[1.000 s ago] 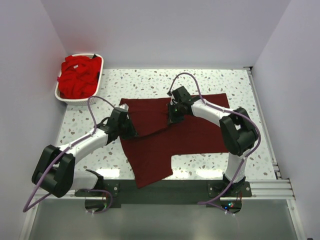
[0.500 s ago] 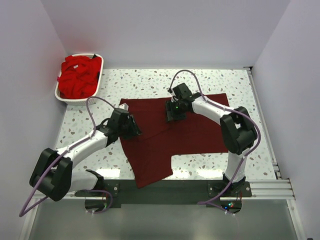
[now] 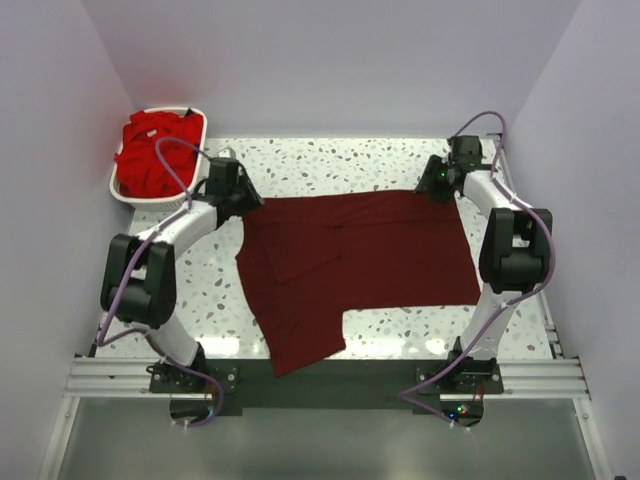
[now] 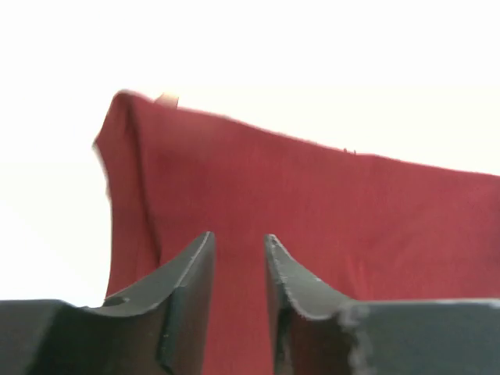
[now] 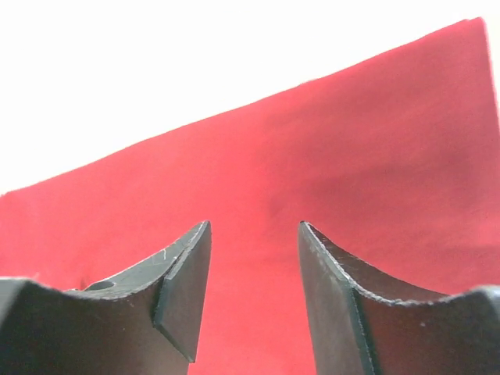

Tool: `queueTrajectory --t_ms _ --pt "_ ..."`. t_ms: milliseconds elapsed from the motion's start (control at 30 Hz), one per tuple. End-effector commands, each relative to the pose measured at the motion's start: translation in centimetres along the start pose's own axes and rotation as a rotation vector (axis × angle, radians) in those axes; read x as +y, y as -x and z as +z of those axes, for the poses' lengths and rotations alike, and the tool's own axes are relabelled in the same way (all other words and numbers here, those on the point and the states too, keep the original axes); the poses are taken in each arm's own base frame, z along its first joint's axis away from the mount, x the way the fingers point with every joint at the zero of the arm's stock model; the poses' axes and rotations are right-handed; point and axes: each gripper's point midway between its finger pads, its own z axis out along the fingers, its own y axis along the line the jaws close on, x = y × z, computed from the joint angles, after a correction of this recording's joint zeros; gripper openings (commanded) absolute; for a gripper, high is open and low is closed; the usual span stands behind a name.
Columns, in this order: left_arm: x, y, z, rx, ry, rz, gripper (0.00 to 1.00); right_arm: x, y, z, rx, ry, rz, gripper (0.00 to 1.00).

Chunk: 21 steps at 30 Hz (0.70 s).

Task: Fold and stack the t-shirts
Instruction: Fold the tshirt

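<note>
Both arms reaching way out to the far corners of the maroon shirt (image 3: 380, 250)

Top view: left claw (image 3: 240, 200) is at the far-left corner and right claw (image 3: 436, 186) at the far-right one. The maroon shirt lies flat on the desk (image 3: 300, 160), long axis left-right, with one flap pointing at the near edge. The red shirts (image 3: 155, 150) are in the basket (image 3: 118, 192), far left. Left wrist: fingers slightly apart, nothing pinched. Right wrist: spread wider, just cloth below.

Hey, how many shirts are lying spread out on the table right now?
1: the dark maroon t-shirt, across the middle of the table. The bright red shirts heaped in the white basket at the far left corner aren't counted; that pile may hide several.
</note>
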Motion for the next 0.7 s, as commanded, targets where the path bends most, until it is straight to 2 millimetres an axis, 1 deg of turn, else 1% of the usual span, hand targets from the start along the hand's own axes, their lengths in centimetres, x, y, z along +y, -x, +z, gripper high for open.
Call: queueTrajectory --t_ms 0,33,67,100,133,167,200,233,267,333,367,433,467,500,533,567,600,633,667 --pt "-1.0 3.2 3.0 -0.064 0.016 0.086 0.35 -1.7 3.4 1.8 -0.086 -0.011 0.097 0.51" --pt "-0.4 3.1 4.4 -0.048 0.045 0.093 0.31 -2.9 3.9 2.6 -0.095 -0.031 0.133 0.51" --pt "-0.2 3.2 5.0 -0.043 0.051 0.094 0.29 -3.3 4.4 2.4 -0.109 -0.04 0.147 0.5" --pt "0.3 2.9 5.7 -0.027 0.066 0.093 0.29 -3.9 4.6 2.8 -0.114 -0.05 0.159 0.5" --pt "0.7 2.8 6.4 -0.017 0.076 0.091 0.28 -4.6 4.7 3.5 -0.111 -0.065 0.182 0.5" --pt "1.6 2.7 7.5 -0.002 0.093 0.086 0.28 -5.5 4.9 3.8 -0.114 -0.077 0.203 0.49" --pt "1.9 2.5 8.1 0.006 0.099 0.083 0.28 -5.8 5.2 4.2 -0.125 -0.077 0.213 0.49" --pt "2.3 2.4 8.6 0.013 0.107 0.085 0.28 -6.4 5.1 4.8 -0.119 -0.085 0.232 0.49" --pt "3.1 2.3 9.6 0.027 0.125 0.08 0.28 -7.0 5.1 5.2 -0.12 -0.099 0.244 0.49" --pt "3.9 2.1 10.5 0.047 0.14 0.077 0.28 -8.0 4.8 6.2 -0.11 -0.117 0.269 0.49" --pt "4.6 2.0 11.3 0.064 0.156 0.071 0.28 -8.5 4.9 6.4 -0.112 -0.124 0.283 0.49" --pt "5.1 1.8 12.2 0.085 0.161 0.068 0.28 -9.2 4.8 6.9 -0.109 -0.134 0.313 0.49" --pt "5.7 1.8 13.1 0.101 0.17 0.063 0.28 -9.7 4.5 7.3 -0.103 -0.142 0.325 0.49" --pt "5.8 2.0 13.5 0.108 0.171 0.061 0.28 -9.9 4.7 7.4 -0.106 -0.143 0.332 0.49" --pt "5.8 2.2 14.3 0.114 0.167 0.065 0.29 -10.1 4.7 7.6 -0.105 -0.145 0.339 0.5" --pt "6.2 2.4 14.7 0.12 0.172 0.061 0.29 -10.3 4.5 8.1 -0.096 -0.149 0.341 0.5" --pt "6.0 2.6 14.9 0.128 0.155 0.059 0.29 -10.2 5.2 8.1 -0.105 -0.143 0.339 0.5" --pt "6.3 2.4 15.6 0.139 0.157 0.066 0.32 -10.2 5.4 8.2 -0.105 -0.14 0.328 0.52" --pt "5.8 3.7 15.7 0.12 0.143 0.07 0.34 -10.2 5.4 8.6 -0.098 -0.138 0.322 0.52"
